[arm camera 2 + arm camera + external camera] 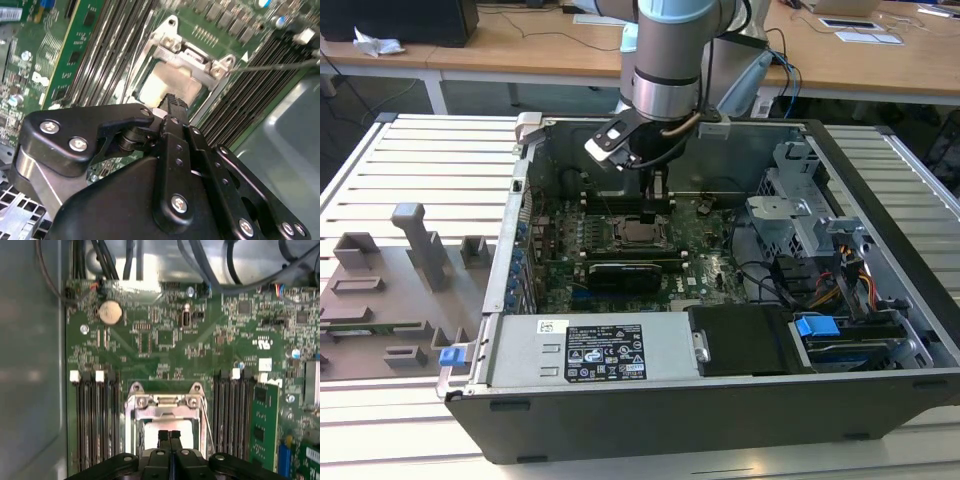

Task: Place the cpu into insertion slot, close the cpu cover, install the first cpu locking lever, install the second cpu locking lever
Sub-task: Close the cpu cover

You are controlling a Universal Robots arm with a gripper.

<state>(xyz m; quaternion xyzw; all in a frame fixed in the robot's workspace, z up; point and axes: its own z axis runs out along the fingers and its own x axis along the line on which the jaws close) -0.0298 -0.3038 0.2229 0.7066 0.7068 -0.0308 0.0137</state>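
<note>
One gripper [170, 434] hangs just over the cpu [152, 435]. Its two fingers are pressed together with nothing held between them. The cpu lies flat in the insertion slot [620, 233], near the middle of the green board [165, 340], between long black rows [95, 420]. The cpu cover [165, 411] lies down around it. The board sits inside the open computer case [880, 180].
</note>
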